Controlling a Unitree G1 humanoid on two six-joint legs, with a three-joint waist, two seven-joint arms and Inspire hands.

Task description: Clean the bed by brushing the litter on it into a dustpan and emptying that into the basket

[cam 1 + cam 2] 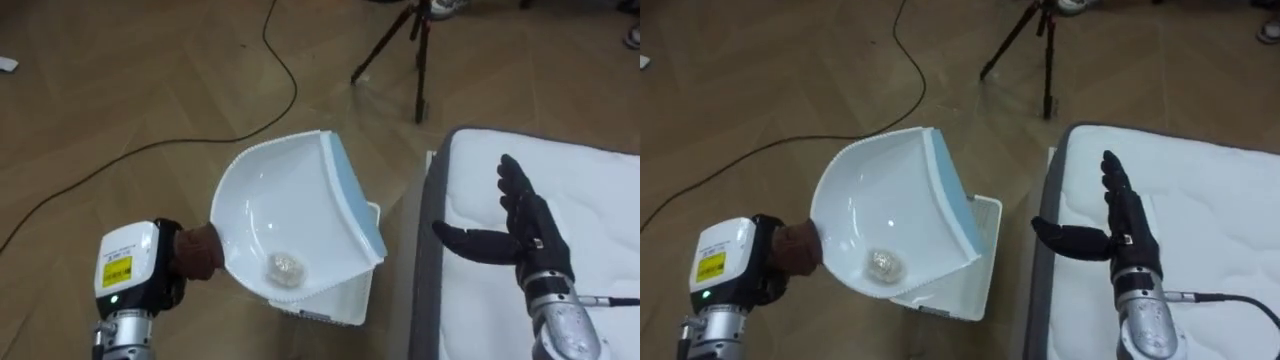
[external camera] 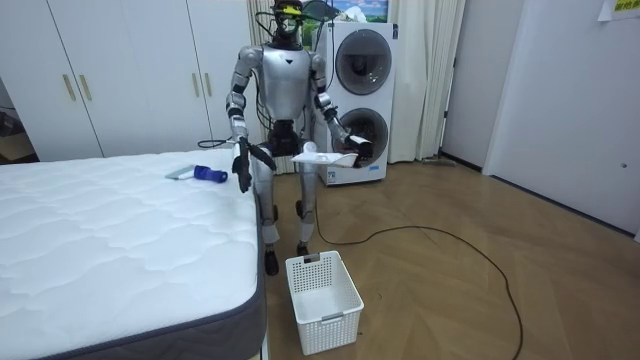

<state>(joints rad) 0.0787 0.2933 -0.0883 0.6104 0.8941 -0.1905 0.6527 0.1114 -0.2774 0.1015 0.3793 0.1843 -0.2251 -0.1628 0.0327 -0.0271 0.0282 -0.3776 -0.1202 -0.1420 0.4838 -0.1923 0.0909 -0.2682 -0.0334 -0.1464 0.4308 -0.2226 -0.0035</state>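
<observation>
Now left robot hand point(image 1: 168, 272) grips dustpan point(image 1: 280, 205), right robot hand point(image 1: 525, 235) splayed; room view adds brush point(image 2: 208, 175) on bed point(image 2: 100, 245).

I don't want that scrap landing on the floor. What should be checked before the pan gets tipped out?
1. Grip on the dustpan: ok, the left hand is curled round its handle.
2. Scrap in the pan: ok, it lies in the bowl near the handle end.
3. Basket under the pan: ok, it stands on the floor beneath the pan's front part.
4. Right hand out of the way: ok, open over the mattress, holding nothing.
5. Bed cleared: not ok, a brush lies on it.
</observation>
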